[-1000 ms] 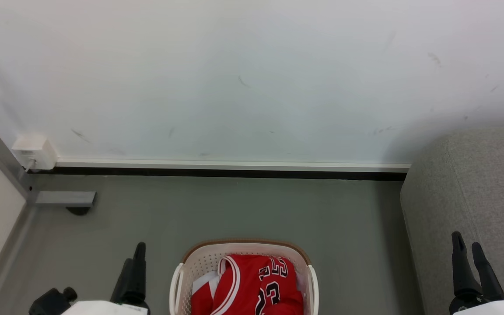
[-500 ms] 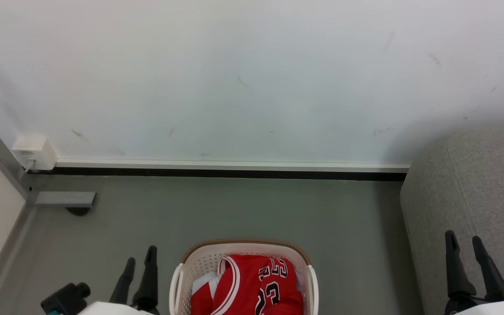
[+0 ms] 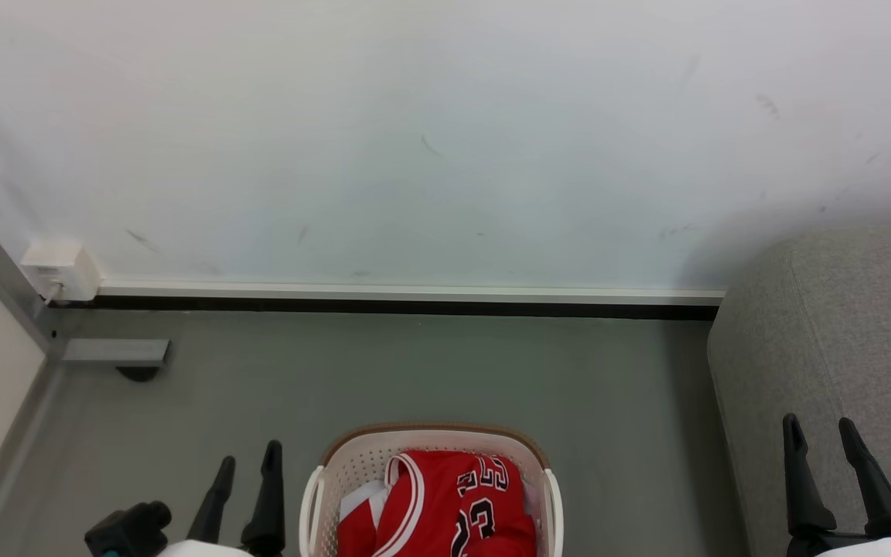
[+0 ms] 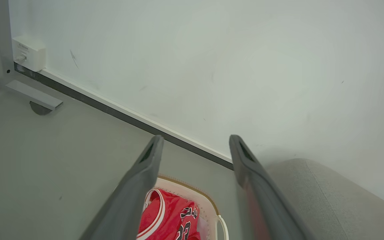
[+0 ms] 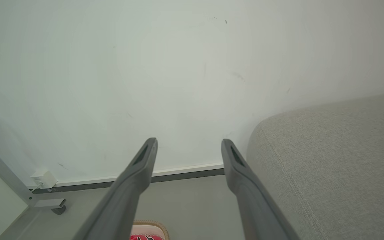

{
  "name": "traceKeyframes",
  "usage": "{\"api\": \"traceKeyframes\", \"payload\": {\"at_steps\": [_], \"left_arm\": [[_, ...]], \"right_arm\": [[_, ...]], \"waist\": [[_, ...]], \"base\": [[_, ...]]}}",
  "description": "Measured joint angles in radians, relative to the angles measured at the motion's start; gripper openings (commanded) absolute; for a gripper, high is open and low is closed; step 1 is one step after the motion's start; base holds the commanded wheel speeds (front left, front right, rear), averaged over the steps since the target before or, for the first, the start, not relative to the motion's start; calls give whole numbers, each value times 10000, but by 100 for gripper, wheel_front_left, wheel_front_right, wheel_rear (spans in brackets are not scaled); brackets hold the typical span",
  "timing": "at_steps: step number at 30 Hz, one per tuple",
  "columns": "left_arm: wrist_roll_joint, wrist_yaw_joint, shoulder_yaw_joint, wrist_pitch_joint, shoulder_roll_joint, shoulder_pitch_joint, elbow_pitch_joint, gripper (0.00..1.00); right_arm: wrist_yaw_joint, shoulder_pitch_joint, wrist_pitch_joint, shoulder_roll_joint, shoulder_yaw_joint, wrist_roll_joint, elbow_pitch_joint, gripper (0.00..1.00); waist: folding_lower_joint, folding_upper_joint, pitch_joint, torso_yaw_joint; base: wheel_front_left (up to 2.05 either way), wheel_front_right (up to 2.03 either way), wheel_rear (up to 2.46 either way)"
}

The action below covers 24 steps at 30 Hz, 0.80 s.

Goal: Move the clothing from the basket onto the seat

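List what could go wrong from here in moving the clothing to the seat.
The clothing lies bunched in the basket; a pinch may lift only part and drop the rest on the floor.
A white sheet sits beside the red fabric; the open left hand might catch it too.
The head view cuts off the basket's near part, so a grasp there may go unseen.

The smooth grey-green floor (image 3: 430, 371) carries an oval cream-white perforated laundry basket (image 3: 434, 428) with a brown rim. To the basket's right, with a strip of bare floor between them, stands the large light grey upholstered seat (image 3: 840, 333). Well off to the basket's far left, a flat grey metal foot (image 3: 114, 352) sits over a dark round pad (image 3: 136, 374), close to the black skirting strip (image 3: 414, 306).
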Motion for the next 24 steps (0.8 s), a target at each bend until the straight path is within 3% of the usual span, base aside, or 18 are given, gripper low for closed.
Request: {"api": "traceKeyframes", "payload": {"at_steps": [24], "left_arm": [[2247,180,-127,-550,15,81,100,100]], "right_arm": [[0,120,-562,125,-123,-2140,-136,100]], "waist": [[0,0,38,-6]], "base": [[0,0,0]]}}
